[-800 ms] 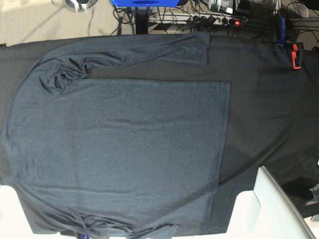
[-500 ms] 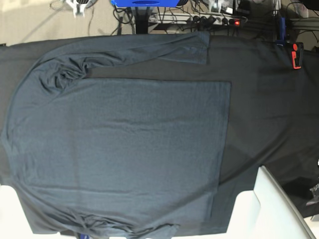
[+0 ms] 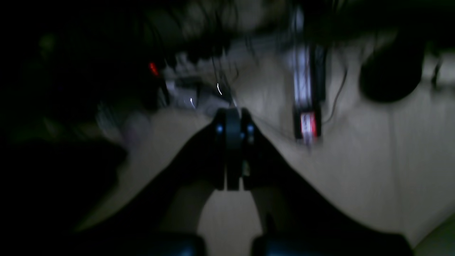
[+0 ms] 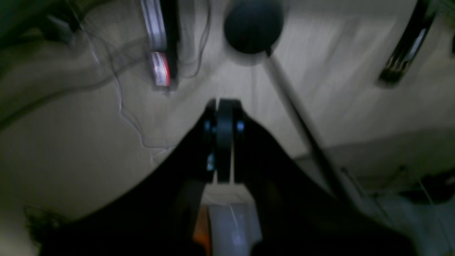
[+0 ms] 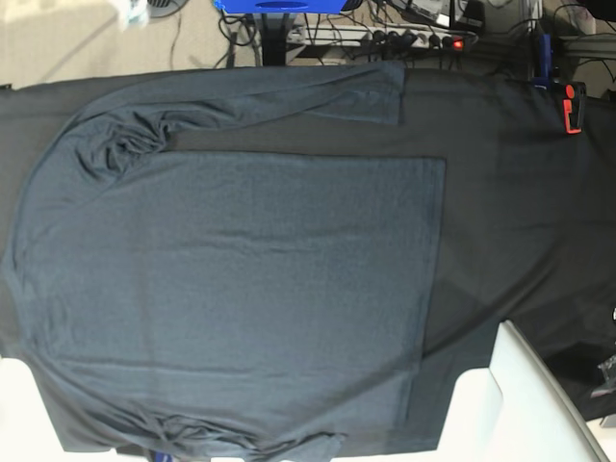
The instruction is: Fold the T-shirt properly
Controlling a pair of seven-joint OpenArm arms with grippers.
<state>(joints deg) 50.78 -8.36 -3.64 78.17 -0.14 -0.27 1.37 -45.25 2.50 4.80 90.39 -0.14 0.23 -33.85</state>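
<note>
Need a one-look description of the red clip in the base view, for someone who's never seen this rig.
Start from the black tablecloth that covers the whole table under the spread grey T-shirt. Follow the cloth's top edge toward the right corner, past the end of the shirt's upper sleeve. The red clip sits there at the edge, the only bright red item on the dark cloth.

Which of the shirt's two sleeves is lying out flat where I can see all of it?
The sleeve along the top edge of the base view. It lies stretched out across the black tablecloth, while the other sleeve is bunched at the bottom edge, partly cut off.
</note>
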